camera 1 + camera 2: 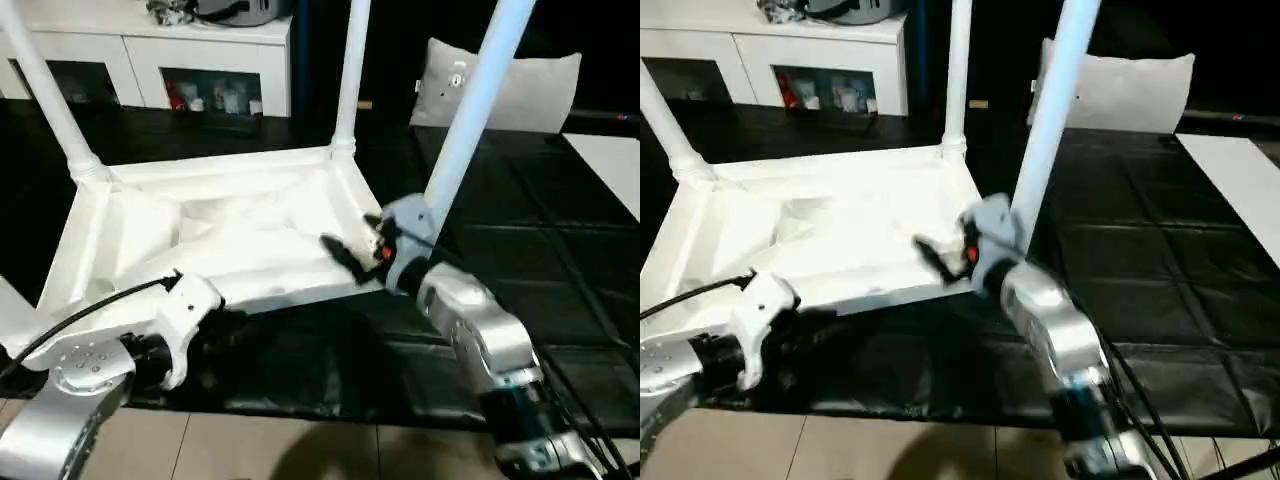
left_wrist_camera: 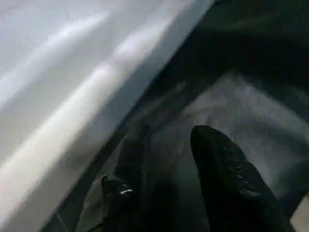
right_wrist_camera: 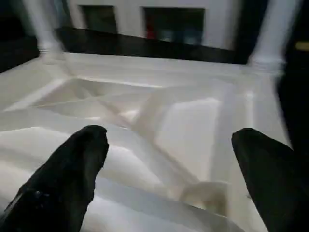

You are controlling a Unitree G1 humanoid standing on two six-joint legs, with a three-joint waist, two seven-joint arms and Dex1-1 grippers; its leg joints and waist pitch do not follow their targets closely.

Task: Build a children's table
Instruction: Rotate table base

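The black-covered work surface (image 1: pixel 520 270) spans the scene, with a broad bare stretch to the robot's right of the table and a narrower bare strip along its near edge, beyond which pale floor (image 1: pixel 270 445) shows. The children's table (image 1: pixel 230 235) lies upside down on this surface, ribbed underside facing up, its near long edge running just beyond the left arm's white wrist housing. Four legs stand upright in corner sockets: the near-left leg, the far-left leg (image 1: pixel 45 90), the far-right leg (image 1: pixel 350 75), and the near-right leg (image 1: pixel 475 110), which rises at a slight tilt just beside the right arm. Behind the work surface stands a white cabinet (image 1: pixel 140 50) whose open compartments hold small items too indistinct to name; clutter sits on its top. A grey cushion (image 1: pixel 520 90) rests at the far right. The right gripper (image 3: pixel 169 159) is spread wide with nothing between its fingers (image 3: pixel 72 164), hovering over the ribbed underside near the right end. The left gripper (image 2: pixel 166 159) sits low over the black cover, close beside the table's near edge, its fingertips (image 2: pixel 217 159) partly apart and holding nothing.
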